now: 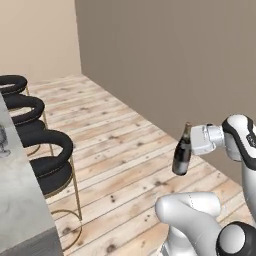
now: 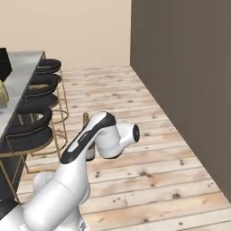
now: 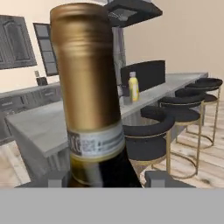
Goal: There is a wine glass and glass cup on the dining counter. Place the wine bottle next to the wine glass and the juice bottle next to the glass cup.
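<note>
My gripper point(image 1: 189, 145) is shut on the wine bottle point(image 1: 182, 151), a dark bottle with a gold-foil top, and holds it upright in the air over the wooden floor, well to the right of the dining counter point(image 1: 22, 200). In the hand view the bottle's gold neck point(image 3: 87, 83) rises close up between my fingertips point(image 3: 159, 178). The wine glass point(image 1: 3, 141) stands on the counter at the far left edge. The yellow juice bottle point(image 3: 133, 87) stands far off on the counter, in front of the black divider point(image 3: 146, 74). The glass cup is out of view.
Three black stools with gold legs point(image 1: 47, 155) line the counter's near side, between me and the counter top. A dark wall point(image 2: 180, 67) runs along the right. Open wooden floor point(image 1: 125, 150) lies between the stools and the wall.
</note>
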Robot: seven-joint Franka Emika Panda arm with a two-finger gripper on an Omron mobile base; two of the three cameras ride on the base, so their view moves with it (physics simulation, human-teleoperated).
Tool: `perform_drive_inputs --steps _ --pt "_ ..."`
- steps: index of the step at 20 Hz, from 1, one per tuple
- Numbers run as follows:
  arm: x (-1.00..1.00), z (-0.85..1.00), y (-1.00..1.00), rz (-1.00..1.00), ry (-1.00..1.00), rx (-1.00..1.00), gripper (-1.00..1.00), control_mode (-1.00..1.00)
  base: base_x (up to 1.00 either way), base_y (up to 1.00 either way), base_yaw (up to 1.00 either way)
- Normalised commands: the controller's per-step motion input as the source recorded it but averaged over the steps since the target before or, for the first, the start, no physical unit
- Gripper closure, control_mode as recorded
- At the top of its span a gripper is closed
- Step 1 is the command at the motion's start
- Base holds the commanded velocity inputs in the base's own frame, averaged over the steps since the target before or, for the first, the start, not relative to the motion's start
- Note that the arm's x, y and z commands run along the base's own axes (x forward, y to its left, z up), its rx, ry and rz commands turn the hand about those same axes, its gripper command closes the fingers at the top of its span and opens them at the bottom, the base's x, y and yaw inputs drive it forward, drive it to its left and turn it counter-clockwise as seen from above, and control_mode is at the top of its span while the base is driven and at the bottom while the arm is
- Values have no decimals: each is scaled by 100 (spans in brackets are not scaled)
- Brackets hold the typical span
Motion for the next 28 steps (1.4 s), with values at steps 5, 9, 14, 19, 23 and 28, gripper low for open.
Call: perform_drive_inputs --steps 5,9,14,19,23,28 --pt "0 0 0 0 0 0 100 100 49 -4 60" --pt "0 0 0 0 0 0 100 100 53 -4 60" --pt "0 0 0 0 0 0 100 100 57 -18 42" --pt "0 0 0 0 0 0 100 100 51 -36 16" --pt "0 0 0 0 0 0 100 100 24 -16 10" --pt "0 0 0 0 0 0 100 100 13 0 9"
